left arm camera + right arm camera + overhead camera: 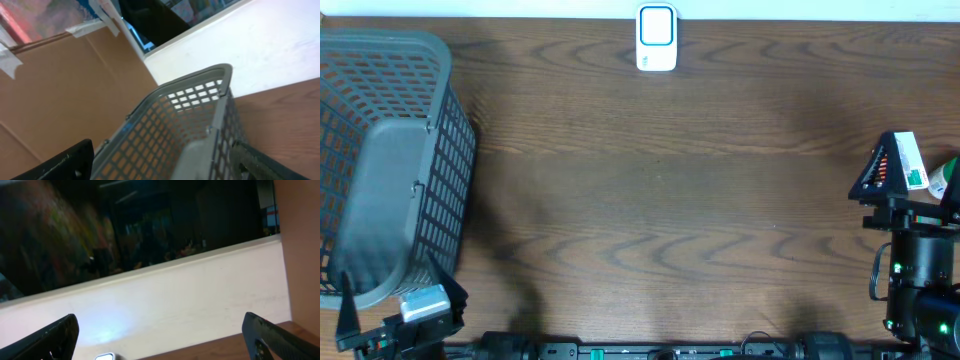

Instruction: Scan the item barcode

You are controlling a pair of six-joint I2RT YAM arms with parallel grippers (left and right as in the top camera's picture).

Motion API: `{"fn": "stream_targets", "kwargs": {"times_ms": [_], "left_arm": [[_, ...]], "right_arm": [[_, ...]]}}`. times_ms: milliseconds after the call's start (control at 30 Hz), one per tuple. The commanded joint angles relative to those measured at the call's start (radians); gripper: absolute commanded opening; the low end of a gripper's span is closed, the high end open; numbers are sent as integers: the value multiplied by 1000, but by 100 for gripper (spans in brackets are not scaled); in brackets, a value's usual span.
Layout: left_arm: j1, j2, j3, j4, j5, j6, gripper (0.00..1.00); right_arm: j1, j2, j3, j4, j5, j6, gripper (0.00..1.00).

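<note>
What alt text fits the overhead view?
A dark wood table with a grey mesh basket at the left, a white scanner at the far edge's centre, and the right end effector open beside a white-and-green box at the right edge.

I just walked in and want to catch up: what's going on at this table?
Nothing has been scanned yet. Both arms sit at the near side of the table with open end effectors, holding nothing. The right end effector is over a white and green box at the right edge. The left end effector is at the near end of the grey basket. The white scanner stands alone at the far edge.
</note>
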State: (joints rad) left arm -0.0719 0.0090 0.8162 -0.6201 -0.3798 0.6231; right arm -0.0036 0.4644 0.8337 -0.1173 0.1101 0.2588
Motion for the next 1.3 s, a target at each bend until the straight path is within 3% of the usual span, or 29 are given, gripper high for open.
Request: {"fn": "stream_targets", "kwargs": {"times_ms": [0, 133, 367, 467, 833, 1167, 1267], "left_arm": [[1, -6, -17, 27, 50, -50, 85], [1, -6, -18, 34, 55, -51, 85], [1, -6, -18, 39, 63, -53, 85], [1, -6, -19, 39, 145, -53, 85], [1, -6, -19, 42, 212, -52, 85], [1, -3, -59, 85, 212, -53, 86], [1, -3, -94, 109, 240, -143, 86]], "right_arm": [[-8, -19, 3, -27, 1, 169, 99], [0, -21, -23, -122, -57, 281, 99], [70, -109, -86, -196, -55, 242, 99], [71, -217, -114, -238, -7, 223, 99], [69, -459, -308, -182, 5, 235, 99], [69, -450, -568, -104, 127, 366, 99], [69, -450, -681, -43, 125, 376, 99]]}}
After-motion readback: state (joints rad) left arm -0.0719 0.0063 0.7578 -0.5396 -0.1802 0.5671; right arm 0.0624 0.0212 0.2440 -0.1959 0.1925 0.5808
